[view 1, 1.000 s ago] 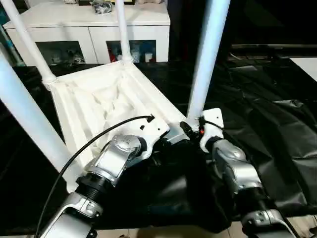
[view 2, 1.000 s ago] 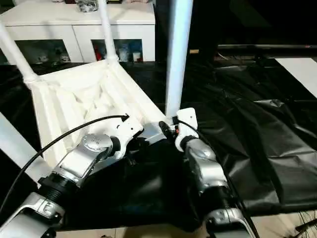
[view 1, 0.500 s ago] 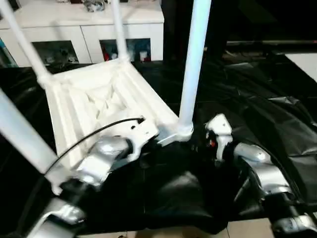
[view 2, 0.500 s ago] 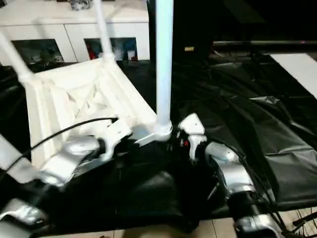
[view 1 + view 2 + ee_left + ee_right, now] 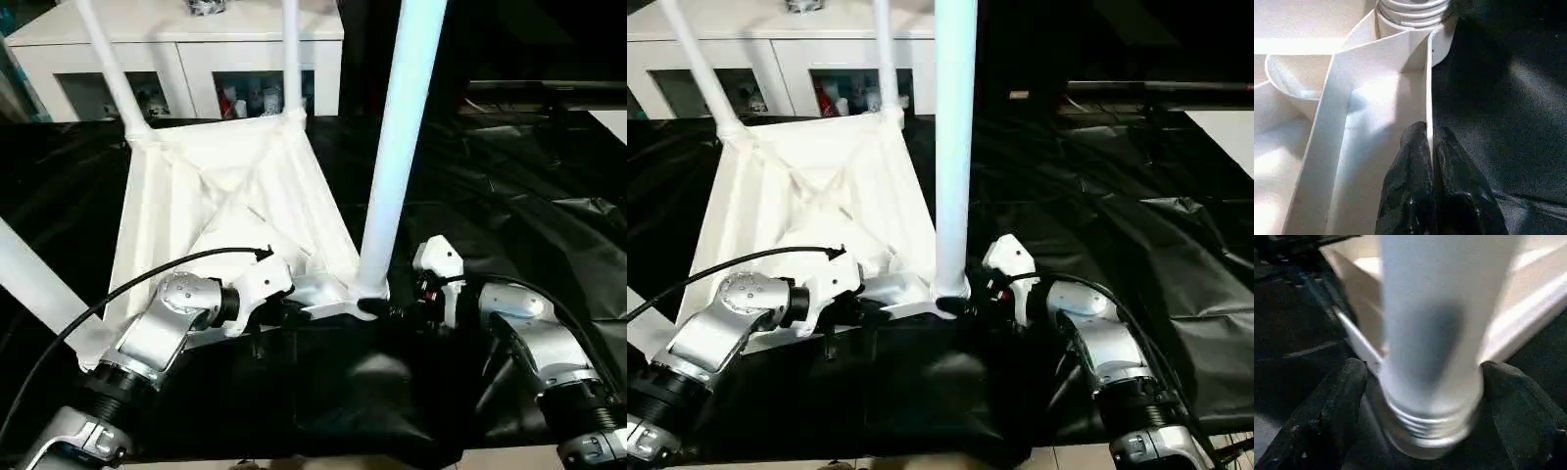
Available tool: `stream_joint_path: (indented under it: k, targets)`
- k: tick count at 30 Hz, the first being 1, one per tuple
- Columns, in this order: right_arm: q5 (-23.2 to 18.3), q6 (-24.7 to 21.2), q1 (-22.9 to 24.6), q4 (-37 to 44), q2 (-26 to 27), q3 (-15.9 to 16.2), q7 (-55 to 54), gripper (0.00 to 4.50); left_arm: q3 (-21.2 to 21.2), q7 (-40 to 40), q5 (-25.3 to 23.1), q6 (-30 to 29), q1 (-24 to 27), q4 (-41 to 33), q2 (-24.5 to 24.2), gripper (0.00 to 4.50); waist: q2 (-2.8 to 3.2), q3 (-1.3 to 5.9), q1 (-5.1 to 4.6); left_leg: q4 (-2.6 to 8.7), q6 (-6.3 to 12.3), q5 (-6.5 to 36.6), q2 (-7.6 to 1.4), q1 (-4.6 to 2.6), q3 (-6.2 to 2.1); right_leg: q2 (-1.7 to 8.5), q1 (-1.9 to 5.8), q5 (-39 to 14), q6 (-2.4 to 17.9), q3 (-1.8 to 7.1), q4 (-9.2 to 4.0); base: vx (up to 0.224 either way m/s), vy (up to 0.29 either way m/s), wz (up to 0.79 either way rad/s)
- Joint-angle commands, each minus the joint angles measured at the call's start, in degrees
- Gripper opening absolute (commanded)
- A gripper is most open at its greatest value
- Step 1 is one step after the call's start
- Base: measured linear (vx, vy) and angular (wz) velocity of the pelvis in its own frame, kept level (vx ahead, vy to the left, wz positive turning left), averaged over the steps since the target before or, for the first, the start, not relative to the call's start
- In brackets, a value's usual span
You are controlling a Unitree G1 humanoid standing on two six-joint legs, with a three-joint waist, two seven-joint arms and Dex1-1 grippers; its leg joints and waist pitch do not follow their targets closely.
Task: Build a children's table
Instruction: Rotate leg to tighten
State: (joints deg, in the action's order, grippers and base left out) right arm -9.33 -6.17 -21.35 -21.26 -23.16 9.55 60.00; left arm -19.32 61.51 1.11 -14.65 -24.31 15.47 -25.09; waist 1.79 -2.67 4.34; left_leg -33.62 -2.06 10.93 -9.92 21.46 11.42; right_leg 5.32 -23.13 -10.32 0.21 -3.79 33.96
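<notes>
Two pincers at the upturned children's table [image 5: 225, 196]: left pincer [image 5: 1430, 147] pinching its rim, right pincer [image 5: 1425, 396] spread around a leg [image 5: 1435, 323].

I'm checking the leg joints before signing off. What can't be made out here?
- Near leg: thread seating in its socket, blurred in right wrist view.
- Leg tops: cut off by head views' upper edge.
- Left near leg: its socket, partly hidden behind the left arm.
- Cabinet contents: too small.

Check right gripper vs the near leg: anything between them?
Nothing visible. The right gripper straddles the near leg just above its threaded base, one finger on each side, open. The left gripper is pinched on the tabletop's rim beside that socket.
</notes>
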Motion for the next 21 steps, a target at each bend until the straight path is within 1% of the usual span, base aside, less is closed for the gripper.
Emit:
stream_joint_path:
  k: [1,2,5,6,7,9,10,11,14,15,18,19,21]
  targets:
    - [-0.6,0.1,0.0,0.3,0.2,0.6,1.0,3.64,-1.2,1.9,1.6,0.7,0.5,-1.8,0.4,0.00,-0.42,2.71,-0.09,4.34,3.25,12.7,-3.47,-0.80,-1.57,3.38,2.46,-12.7,13.4,2.67,-3.83,0.000,0.000,0.00]
    - [-0.9,0.1,-0.3,-0.1,0.5,0.5,0.9,3.64,-1.1,2.1,1.6,0.6,0.6,-1.9,0.4,0.00,-0.39,2.73,-0.02,4.34,3.24,12.3,-3.50,-0.83,-1.55,3.33,2.43,-11.9,13.6,2.69,-3.74,0.000,0.000,0.00]
    - [-1.4,0.2,-0.5,-0.4,0.9,0.3,0.7,3.33,-1.0,2.3,1.5,0.4,0.8,-2.1,0.3,0.00,-0.37,2.71,0.12,4.32,3.33,12.0,-3.50,-0.83,-1.52,3.31,2.43,-10.9,13.9,2.69,-3.65,0.000,0.000,0.00]
    - [-1.4,0.2,-0.5,-0.4,0.9,0.3,0.7,3.23,-1.0,2.3,1.5,0.4,0.8,-2.1,0.3,0.00,-0.26,2.73,0.17,4.30,3.32,11.9,-3.47,-0.84,-1.52,3.32,2.44,-10.8,13.9,2.68,-3.63,0.000,0.000,0.00]
    - [-1.3,0.4,-0.5,-0.6,1.1,0.2,0.8,3.09,-1.0,2.3,1.4,0.4,0.9,-2.1,0.2,0.00,-0.35,2.73,0.21,4.29,3.33,11.8,-3.46,-0.89,-1.48,3.29,2.44,-10.7,13.9,2.67,-3.64,0.000,0.000,0.00]
    - [-1.3,0.5,-0.5,-0.6,1.2,0.2,1.0,2.89,-1.1,2.4,1.4,0.4,0.9,-2.1,0.2,0.00,-0.33,2.67,0.31,4.33,3.25,12.0,-3.47,-0.83,-1.50,3.37,2.46,-11.1,13.9,2.70,-3.65,0.000,0.000,0.00]
    - [-1.3,0.5,-0.4,-0.6,1.3,0.2,1.2,2.89,-1.1,2.5,1.5,0.3,0.9,-2.2,0.2,0.00,-0.30,2.68,0.30,4.36,3.11,12.2,-3.48,-0.85,-1.52,3.35,2.47,-11.5,13.8,2.68,-3.70,0.000,0.000,0.00]
    - [-1.3,0.5,-0.3,-0.6,1.3,0.1,1.2,2.79,-1.1,2.5,1.5,0.3,1.0,-2.2,0.1,0.00,-0.32,2.65,0.28,4.40,3.00,12.5,-3.49,-0.89,-1.53,3.32,2.44,-11.8,13.7,2.67,-3.72,0.000,0.000,0.00]
    - [-1.3,0.5,-0.2,-0.6,1.4,0.2,1.3,2.73,-1.1,2.6,1.4,0.2,1.0,-2.2,0.1,0.00,-0.29,2.66,0.27,4.40,2.94,12.4,-3.49,-0.85,-1.55,3.34,2.46,-11.6,13.6,2.68,-3.70,0.000,0.000,0.00]
    - [-1.3,0.5,0.0,-0.5,1.3,0.2,1.4,2.71,-1.1,2.7,1.4,0.2,1.0,-2.2,0.1,0.00,-0.41,2.67,0.25,4.37,2.97,12.3,-3.47,-0.84,-1.52,3.35,2.47,-11.6,13.7,2.70,-3.70,0.000,0.000,0.00]
    - [-0.9,0.6,0.5,-0.5,1.5,0.4,0.8,2.70,-1.2,2.6,1.2,0.0,1.1,-2.0,0.3,0.00,-0.28,2.72,0.25,4.37,2.94,12.1,-3.48,-0.87,-1.52,3.32,2.47,-11.2,13.7,2.68,-3.66,0.000,0.000,0.00]
    - [-0.4,0.3,0.6,-1.3,2.1,0.1,-1.1,2.69,-1.2,1.8,0.8,-0.3,1.0,-1.5,0.7,0.00,-0.15,2.75,0.24,4.36,2.88,12.1,-3.48,-0.88,-1.52,3.33,2.47,-11.1,13.8,2.70,-3.65,0.000,0.000,0.00]
    - [0.8,0.4,0.5,-2.9,4.0,-0.9,-6.2,2.68,-1.0,-0.8,-0.2,-0.7,0.4,0.2,2.0,0.00,-0.19,2.67,0.12,4.43,2.53,12.8,-3.44,-0.83,-1.51,3.39,2.45,-12.1,13.7,2.72,-3.80,0.000,0.000,0.00]
